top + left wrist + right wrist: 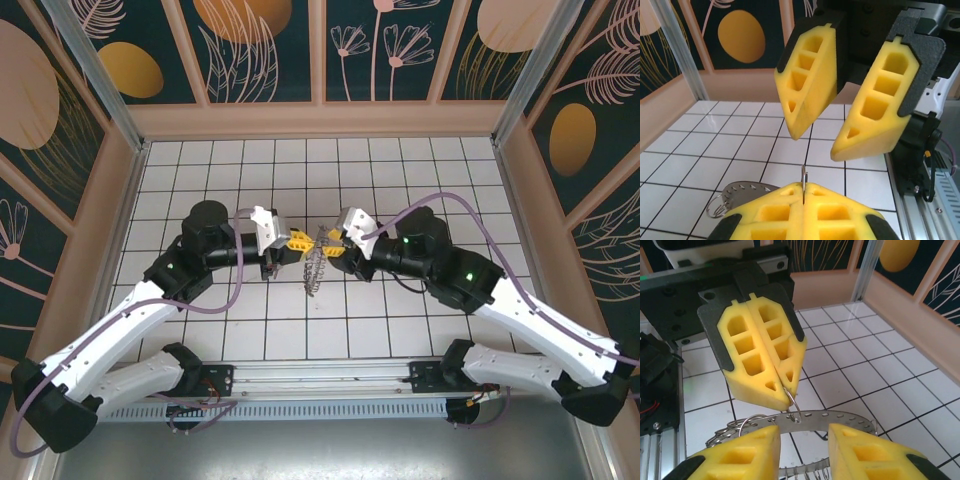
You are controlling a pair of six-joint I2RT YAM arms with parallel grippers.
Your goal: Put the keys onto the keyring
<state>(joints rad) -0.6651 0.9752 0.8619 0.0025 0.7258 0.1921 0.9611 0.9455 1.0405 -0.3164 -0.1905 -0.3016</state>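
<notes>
Right wrist: left claw (pixel 785 387) clenched keyring (pixel 793 402) by wire loop, hooked through keyring (pixel 845 416) rim, holding it above table (pixel 865 370) for threading; right claw (pixel 804 434) stood released, straddling keyring.

Yellow-fingered right gripper (pixel 804 432), grey keyring (pixel 840 416), white floor (pixel 880 370) with dark grid

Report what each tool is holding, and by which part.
Left tool pinches the keyring by one wire loop on its rim. Right tool is open, holding nothing.
</notes>
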